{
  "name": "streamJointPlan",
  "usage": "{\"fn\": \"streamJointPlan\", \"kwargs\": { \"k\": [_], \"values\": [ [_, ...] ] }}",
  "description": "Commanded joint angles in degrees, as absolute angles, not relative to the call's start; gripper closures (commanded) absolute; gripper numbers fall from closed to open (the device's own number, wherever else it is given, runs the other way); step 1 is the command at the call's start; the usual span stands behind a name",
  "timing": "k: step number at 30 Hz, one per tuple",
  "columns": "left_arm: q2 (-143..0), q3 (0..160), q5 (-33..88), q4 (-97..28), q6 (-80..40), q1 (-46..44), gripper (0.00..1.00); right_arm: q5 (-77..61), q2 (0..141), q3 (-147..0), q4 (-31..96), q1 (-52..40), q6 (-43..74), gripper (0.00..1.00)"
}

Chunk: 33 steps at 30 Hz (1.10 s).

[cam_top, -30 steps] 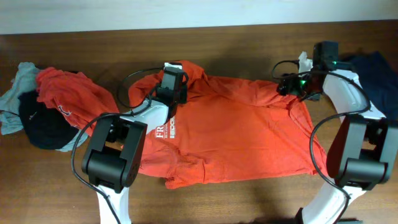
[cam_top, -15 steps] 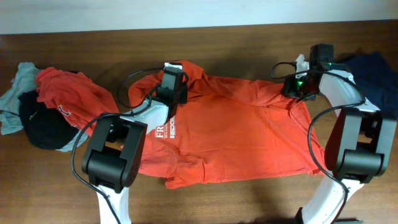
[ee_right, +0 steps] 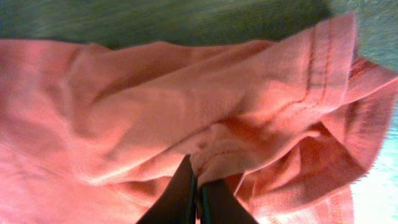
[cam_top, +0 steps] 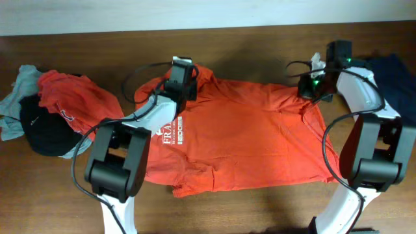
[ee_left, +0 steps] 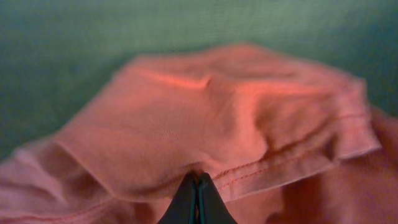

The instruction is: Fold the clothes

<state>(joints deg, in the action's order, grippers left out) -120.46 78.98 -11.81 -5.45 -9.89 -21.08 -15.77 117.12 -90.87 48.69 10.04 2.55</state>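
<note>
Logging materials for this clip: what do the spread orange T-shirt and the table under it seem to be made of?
Orange T-shirt: soft matte knit, probably cotton jersey; it wrinkles loosely, and its hem shows rows of stitching. Table: brown wood or wood-look laminate, streaky grain, low sheen; I cannot tell which.

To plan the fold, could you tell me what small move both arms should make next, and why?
Probably raise both together slightly: the left tool and right tool are each shut on the far edge of the T-shirt, which lies wrinkled on the table.
</note>
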Motion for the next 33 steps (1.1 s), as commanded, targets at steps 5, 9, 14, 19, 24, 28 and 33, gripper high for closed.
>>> {"fn": "streamJointPlan", "kwargs": {
  "k": [5,9,14,19,24,28,33],
  "values": [
    [-114.9,86.6,-12.1,-6.6,-9.5,-21.0,0.99,-16.4,113.2,-100.7,53.5,9.7,1.3,0.96],
    [-114.9,87.2,-15.1,-3.5,-9.4,-20.6,0.99,-16.3,113.2,-101.5,49.7,9.7,0.9,0.96],
    [-114.9,87.2,-16.6,1.5,-9.4,-19.8,0.99,-16.3,113.2,-101.5,42.4,9.7,1.0,0.96],
    [-116.0,87.2,-16.6,5.8,-9.4,-17.8,0.99,-13.2,113.3,-101.5,34.6,9.7,4.0,0.96],
    [-119.0,87.2,-17.0,10.0,-9.5,-14.7,0.99,-11.7,114.6,-101.5,27.6,9.7,4.7,0.96],
    [-122.7,87.2,-17.4,15.9,-9.8,-12.4,0.99,-8.7,117.6,-101.5,21.9,9.7,6.8,0.96],
    [-128.3,87.2,-17.5,23.4,-9.8,-10.4,0.95,-8.1,122.5,-101.5,16.8,9.7,7.0,0.79]
  ]
}}
